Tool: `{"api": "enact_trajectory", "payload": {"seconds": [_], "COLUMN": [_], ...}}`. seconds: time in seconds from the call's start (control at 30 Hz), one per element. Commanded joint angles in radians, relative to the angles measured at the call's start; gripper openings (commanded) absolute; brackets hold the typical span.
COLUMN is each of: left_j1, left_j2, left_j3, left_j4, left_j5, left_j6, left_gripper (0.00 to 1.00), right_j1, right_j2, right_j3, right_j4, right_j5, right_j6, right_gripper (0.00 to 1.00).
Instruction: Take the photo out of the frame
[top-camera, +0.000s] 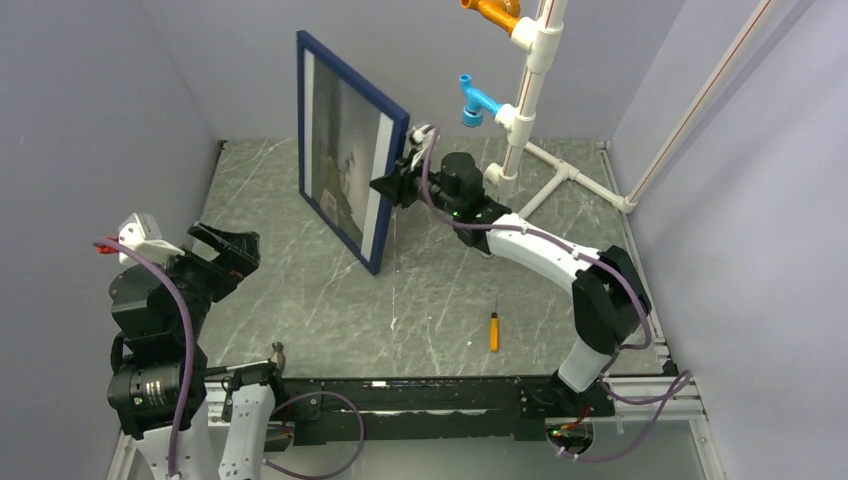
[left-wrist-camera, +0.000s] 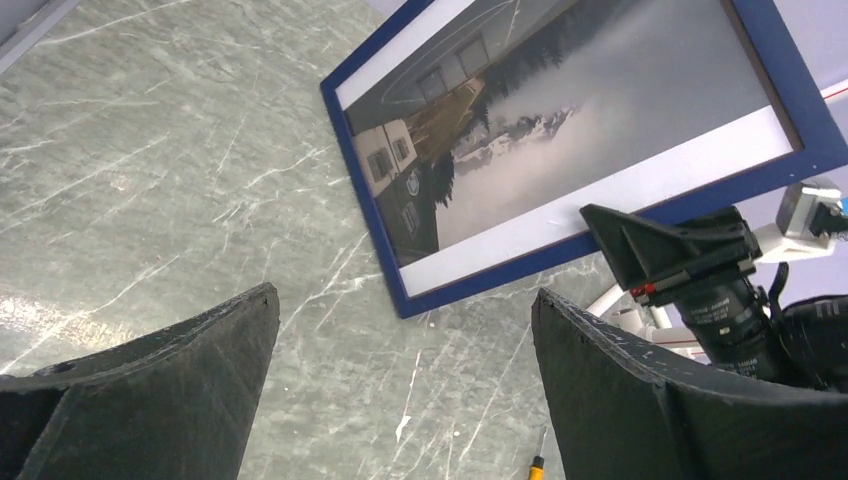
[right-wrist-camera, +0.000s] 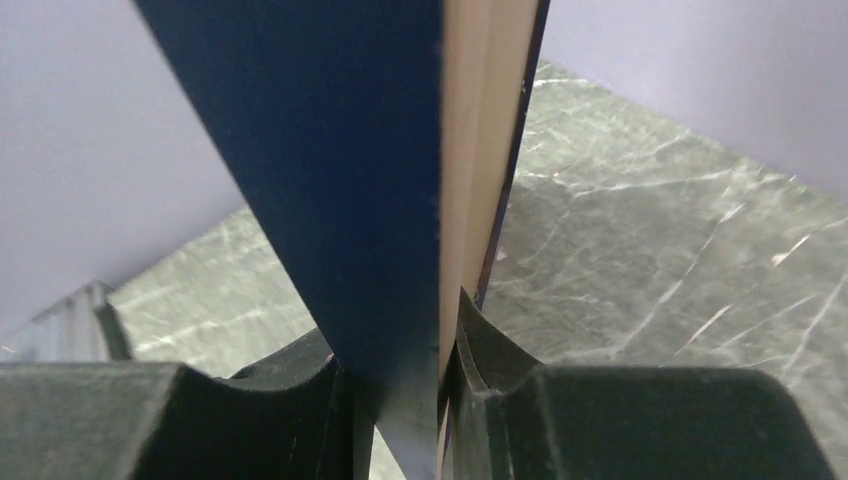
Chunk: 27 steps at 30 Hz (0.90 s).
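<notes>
Little is done yet: the photo (top-camera: 345, 150) still sits inside the frame (top-camera: 355, 76), which stands upright on the bench (top-camera: 300, 290) with the right gripper (top-camera: 392, 186) clamped on its edge, while the left gripper (top-camera: 232, 257) hangs open, well apart.

grey-green marbled table (top-camera: 300, 300) carrying just a few bits, little orange-handled screwdriver (top-camera: 493, 331) lying flat near the front right, white pipe stand (top-camera: 560, 180) sitting at the back right, navy frame (top-camera: 301, 120) standing upright mid-table, bottom edge seemingly resting on it
</notes>
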Motion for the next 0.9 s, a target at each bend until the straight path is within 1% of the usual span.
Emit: {"api": "enact_trajectory", "payload": {"seconds": [0.0, 0.17, 0.27, 0.43, 0.5, 0.6, 0.87], "left_j1": [-0.003, -0.004, -0.004, -0.005, -0.004, -0.004, -0.005], "left_j2": [-0.012, -0.012, -0.015, -0.020, -0.021, -0.019, -0.032], "left_j3": [-0.018, -0.038, -0.065, -0.088, -0.100, -0.133, -0.220], "left_j4": [0.013, 0.026, 0.041, 0.046, 0.051, 0.066, 0.089], "left_j5": [0.000, 0.008, 0.027, 0.043, 0.048, 0.073, 0.092], "left_j6": [0.011, 0.010, 0.004, 0.001, 0.003, 0.004, 0.012], "left_gripper": [0.98, 0.98, 0.98, 0.98, 0.98, 0.98, 0.98], "right_j1": [-0.073, -0.153, -0.195, -0.228, -0.231, -0.234, -0.248], "right_j2": [0.045, 0.114, 0.154, 0.194, 0.205, 0.219, 0.303], "right_j3": [0.038, 0.056, 0.034, -0.062, -0.092, -0.136, -0.178], "right_j4": [0.166, 0.195, 0.244, 0.403, 0.431, 0.452, 0.405], "right_j5": [-0.248, -0.366, -0.409, -0.468, -0.474, -0.467, -0.427], "right_j6": [0.379, 0.561, 0.668, 0.815, 0.851, 0.868, 0.808], "right_gripper": [0.00, 0.00, 0.00, 0.00, 0.00, 0.00, 0.00]}}
